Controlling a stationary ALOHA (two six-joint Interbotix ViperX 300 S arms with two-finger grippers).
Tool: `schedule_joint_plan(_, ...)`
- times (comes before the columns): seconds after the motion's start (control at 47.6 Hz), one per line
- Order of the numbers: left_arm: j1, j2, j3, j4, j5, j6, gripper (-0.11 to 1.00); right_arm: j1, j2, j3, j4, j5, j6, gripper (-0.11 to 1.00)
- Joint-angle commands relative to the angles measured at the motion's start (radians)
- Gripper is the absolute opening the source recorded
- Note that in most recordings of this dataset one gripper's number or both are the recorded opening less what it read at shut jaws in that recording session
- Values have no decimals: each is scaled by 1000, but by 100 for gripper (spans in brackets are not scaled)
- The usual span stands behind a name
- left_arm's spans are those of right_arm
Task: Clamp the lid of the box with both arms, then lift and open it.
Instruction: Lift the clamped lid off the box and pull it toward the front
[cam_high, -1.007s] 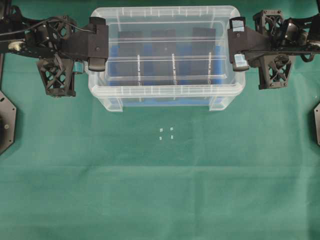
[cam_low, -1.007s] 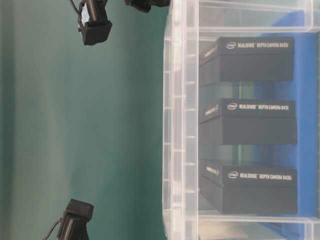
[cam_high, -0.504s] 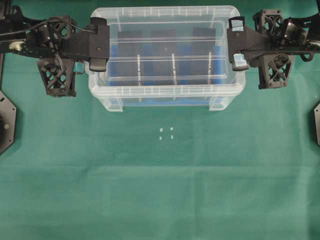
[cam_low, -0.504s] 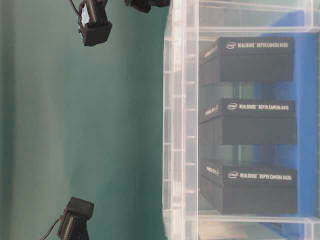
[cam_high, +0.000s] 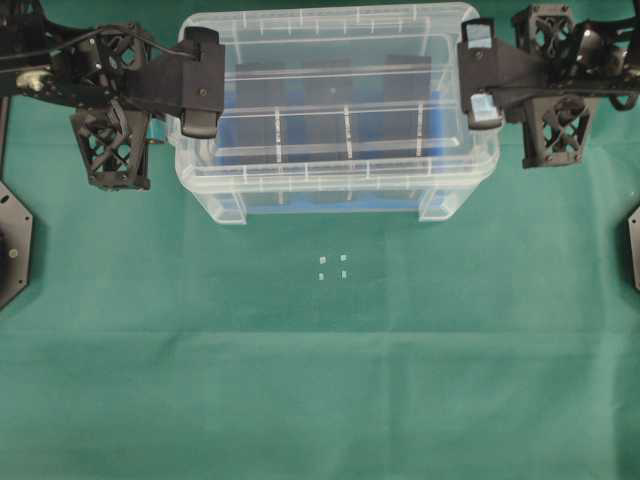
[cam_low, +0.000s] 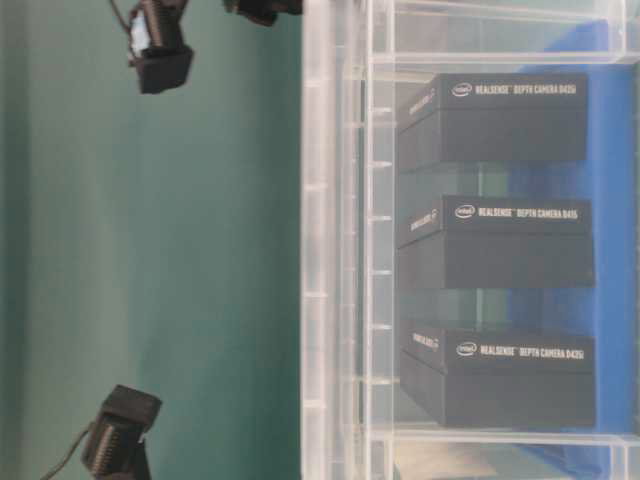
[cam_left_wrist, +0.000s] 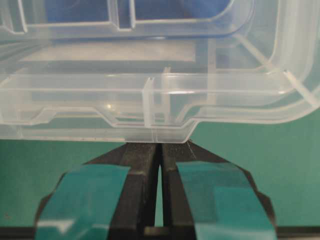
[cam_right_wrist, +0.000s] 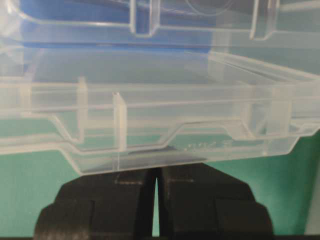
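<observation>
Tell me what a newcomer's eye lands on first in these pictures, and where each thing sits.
First, the box, a big clear tub at the top centre of the green table, with three black cartons standing in a row on its blue floor. Next, the left gripper and right gripper, pinching opposite short ends of the lid, jaws nearly closed on its edge tabs.

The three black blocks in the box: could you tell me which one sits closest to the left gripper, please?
The leftmost black block in the overhead view; it stands nearest the end of the box where the left gripper clamps the lid.

clear lid (cam_right_wrist: 165, 120) edge, black fingers (cam_right_wrist: 195, 200) pinching it
</observation>
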Motion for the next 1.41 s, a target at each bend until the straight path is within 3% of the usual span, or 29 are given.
schedule_joint_plan(0.0,-34,-15,-87,-6,-11,0,0,38,-20,-87,8,-6,2,0)
schedule_joint_plan(0.525,-51,-60,-178,0,126,0,0,49,-52,-170,6,81,2,0)
schedule_joint_plan(0.986,-55,-60,-189,3,133,-2,0,64,-54,-181,6,106,5,0)
schedule_joint_plan(1.175,-94,-54,-198,3,141,-14,0,112,-52,-199,6,150,46,0)
schedule_joint_plan(1.385,-158,-55,-193,3,149,-74,0,190,-52,-199,6,170,123,0)
